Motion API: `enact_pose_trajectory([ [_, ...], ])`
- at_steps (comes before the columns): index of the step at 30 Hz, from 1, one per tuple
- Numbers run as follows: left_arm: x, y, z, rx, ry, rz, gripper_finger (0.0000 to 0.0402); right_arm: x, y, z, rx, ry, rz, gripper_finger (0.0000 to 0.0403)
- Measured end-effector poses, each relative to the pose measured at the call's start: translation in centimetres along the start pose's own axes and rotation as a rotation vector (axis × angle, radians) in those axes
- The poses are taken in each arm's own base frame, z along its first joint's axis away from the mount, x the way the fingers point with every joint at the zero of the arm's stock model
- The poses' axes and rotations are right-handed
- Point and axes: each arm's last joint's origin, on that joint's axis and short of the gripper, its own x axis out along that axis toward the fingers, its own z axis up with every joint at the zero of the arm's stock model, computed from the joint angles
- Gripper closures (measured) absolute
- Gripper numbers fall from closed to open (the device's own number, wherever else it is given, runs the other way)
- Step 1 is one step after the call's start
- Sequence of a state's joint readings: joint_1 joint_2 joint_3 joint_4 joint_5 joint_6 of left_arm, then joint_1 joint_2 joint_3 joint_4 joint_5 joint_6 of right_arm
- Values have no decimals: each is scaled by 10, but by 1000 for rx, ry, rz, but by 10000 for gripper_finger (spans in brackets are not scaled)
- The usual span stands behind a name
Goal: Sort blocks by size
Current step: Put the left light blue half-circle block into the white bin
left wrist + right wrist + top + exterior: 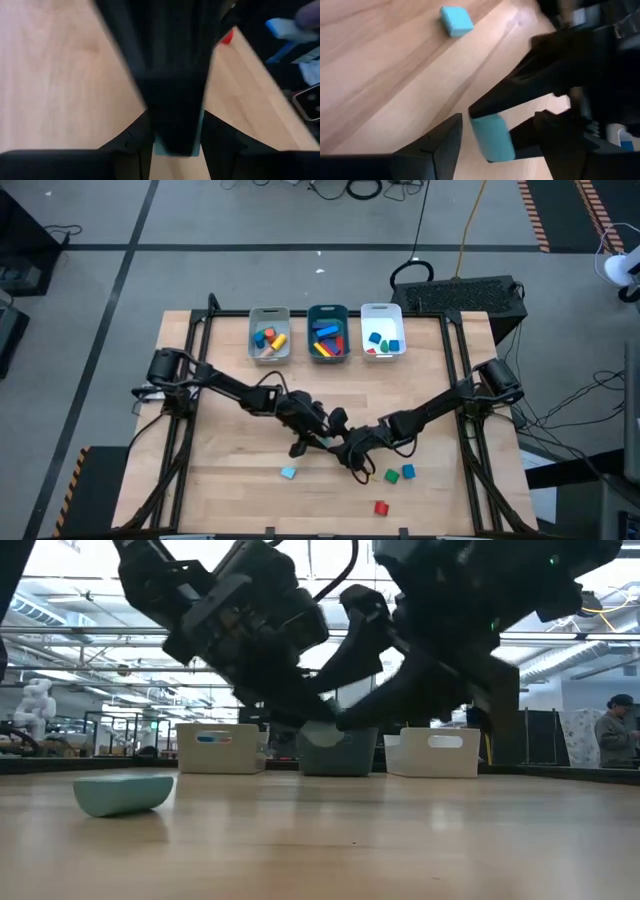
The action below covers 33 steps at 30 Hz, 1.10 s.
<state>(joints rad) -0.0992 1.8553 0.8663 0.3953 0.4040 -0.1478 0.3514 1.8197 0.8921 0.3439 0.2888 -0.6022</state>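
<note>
My two grippers meet over the table's middle, a little toward the near edge. My left gripper (318, 435) (177, 142) is shut on a cyan block (492, 137). My right gripper (347, 450) (495, 145) is open, with one finger on each side of that block. In the left wrist view a dark finger of the right gripper hides most of the block. A second cyan block (288, 473) (456, 21) (123, 792) lies flat on the table. Green (391, 476), blue (408, 472) and red (381, 507) blocks lie near the table's near edge. My left gripper pinches the cyan block between its two fingers, and only the block's edges (159, 149) show there. In the right wrist view its fingers (530, 90) slant in from the upper right onto the block's upper and lower ends. The block is clear of the table. My right gripper: I cannot tell whether its fingers (445, 142) touch the block.
Three trays stand in a row at the far edge: grey (253, 340), teal (311, 340) and white (365, 320), each with blocks inside. The two arms cross the table's middle from left and right. A person stands in the room far behind (610, 735).
</note>
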Motion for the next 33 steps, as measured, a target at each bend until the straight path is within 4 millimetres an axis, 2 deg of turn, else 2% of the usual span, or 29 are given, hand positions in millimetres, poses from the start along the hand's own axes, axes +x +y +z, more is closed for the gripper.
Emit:
enact_pose_trajectory([
  [9, -1, 7, 12, -14, -28, -64, 271, 0, 2, -2, -45, 22, 9, 219],
  [22, -3, 10, 14, -61, -39, -69, 257, -1, 1, -2, -65, 41, -5, 342],
  [27, -3, 11, 14, -61, -43, -49, 254, -1, 2, -3, -51, 46, -4, 350],
  [33, -4, 14, 17, -55, -61, -35, 252, -9, -3, -2, 62, 77, -8, 347],
])
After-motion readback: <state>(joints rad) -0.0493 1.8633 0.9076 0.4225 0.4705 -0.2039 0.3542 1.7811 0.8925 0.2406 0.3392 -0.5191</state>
